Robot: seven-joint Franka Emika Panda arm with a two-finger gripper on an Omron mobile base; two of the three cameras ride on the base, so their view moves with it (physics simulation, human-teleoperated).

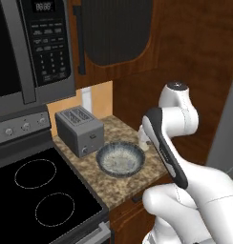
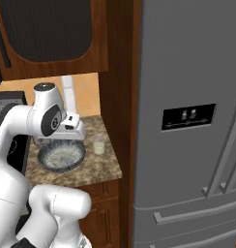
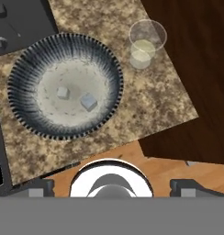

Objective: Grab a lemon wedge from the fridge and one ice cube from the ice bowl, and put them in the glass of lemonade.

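We're hovering, jaws spread wide and empty, over the ice bowl at upper left, the glass of lemonade just beside it, so a careless descent could topple it.

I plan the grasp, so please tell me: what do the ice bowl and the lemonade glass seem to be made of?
The ice bowl looks like glazed ceramic: dark ribbed wall, pale speckled inside. The glass of lemonade looks like clear glass or plastic: the counter shows through its wall.
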